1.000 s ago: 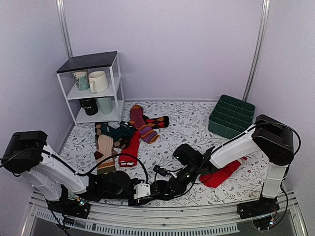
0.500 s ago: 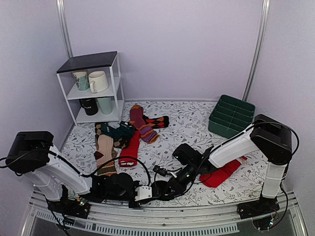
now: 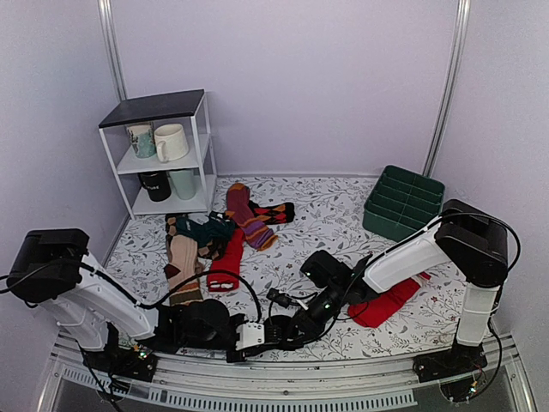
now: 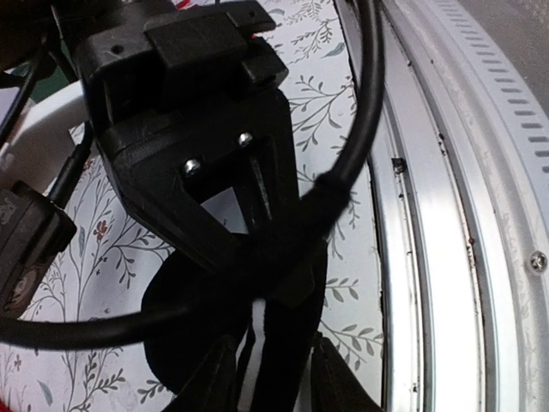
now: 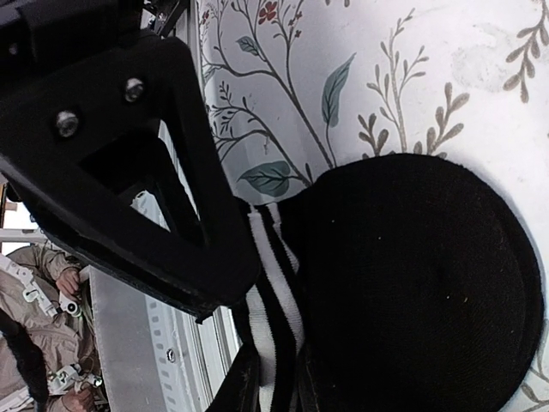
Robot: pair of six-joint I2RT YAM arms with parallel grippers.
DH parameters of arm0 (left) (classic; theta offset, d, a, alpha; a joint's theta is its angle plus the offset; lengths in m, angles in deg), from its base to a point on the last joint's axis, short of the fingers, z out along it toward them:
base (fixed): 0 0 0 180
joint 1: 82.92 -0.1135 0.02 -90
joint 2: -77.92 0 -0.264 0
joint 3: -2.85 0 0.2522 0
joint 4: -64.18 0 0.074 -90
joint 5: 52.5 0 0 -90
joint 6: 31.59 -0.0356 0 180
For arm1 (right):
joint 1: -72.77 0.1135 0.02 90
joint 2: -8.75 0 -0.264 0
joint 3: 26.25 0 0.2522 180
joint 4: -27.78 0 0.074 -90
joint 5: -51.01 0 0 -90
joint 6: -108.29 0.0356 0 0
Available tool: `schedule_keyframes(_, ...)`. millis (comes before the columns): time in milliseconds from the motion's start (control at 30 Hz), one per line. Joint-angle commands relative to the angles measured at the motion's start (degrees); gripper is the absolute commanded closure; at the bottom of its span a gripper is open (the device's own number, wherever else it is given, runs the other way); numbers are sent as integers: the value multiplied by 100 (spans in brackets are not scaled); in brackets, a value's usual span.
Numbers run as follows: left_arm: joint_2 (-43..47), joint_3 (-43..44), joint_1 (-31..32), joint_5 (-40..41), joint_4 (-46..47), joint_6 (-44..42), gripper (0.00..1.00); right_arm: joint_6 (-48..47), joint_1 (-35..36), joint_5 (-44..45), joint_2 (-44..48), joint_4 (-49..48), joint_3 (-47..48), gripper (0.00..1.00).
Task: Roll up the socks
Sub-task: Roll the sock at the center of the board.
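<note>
The black socks [image 3: 279,327] lie as a rounded bundle near the table's front edge, between the two grippers. In the right wrist view the bundle [image 5: 412,292] is a black dome with the white-striped cuff [image 5: 274,318] pulled out from it. My right gripper [image 5: 274,390] is shut on that cuff. In the left wrist view my left gripper [image 4: 270,382] closes on the same black cuff [image 4: 279,343] from the opposite side, the bundle [image 4: 176,330] to its left. Both grippers [image 3: 262,336] [image 3: 276,333] meet tip to tip.
A big red sock [image 3: 386,302] lies under the right arm. A pile of other socks [image 3: 210,240] sits at mid left, a white shelf [image 3: 159,154] with mugs at back left, a green bin [image 3: 403,203] at back right. The metal front rail [image 4: 446,257] runs right beside the grippers.
The left arm has shifted slightly toward the front rail. The right gripper keeps its hold on the cuff, the left is still closing around it; the bundle has barely moved.
</note>
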Motion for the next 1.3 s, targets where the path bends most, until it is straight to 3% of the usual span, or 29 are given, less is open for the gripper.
schedule_keyframes(0,-213,9,88,-131,162,105,66,43,81,570,-477,970,-311,86)
schedule_keyframes(133,-265,-41,95,-117,226,161,56,65,81,554,-492,970,-308,85)
schedule_keyframes(233,-322,-29,92,-100,214,136,55,70,81,557,-494,966,-314,86)
schedule_keyframes(467,-378,24,95,-186,131,149,82,88,81,563,-494,942,-328,85)
schedule_keyframes(533,-412,55,93,-195,59,178,100,92,81,566,-494,912,-327,85)
schedule_keyframes(633,-406,122,85,-191,-202,298,100,134,79,599,-397,729,-376,82)
schedule_keyframes(900,-591,330,-127,-841,-1021,900,100,-83,81,1989,893,-943,-994,70)
schedule_keyframes(1133,-621,465,-476,-1578,-1495,1334,100,-901,127,2765,2665,-3493,-2608,56)
schedule_keyframes(1267,-770,627,-695,-2065,-1849,1509,100,-1812,482,2982,2963,-3615,-2981,54)
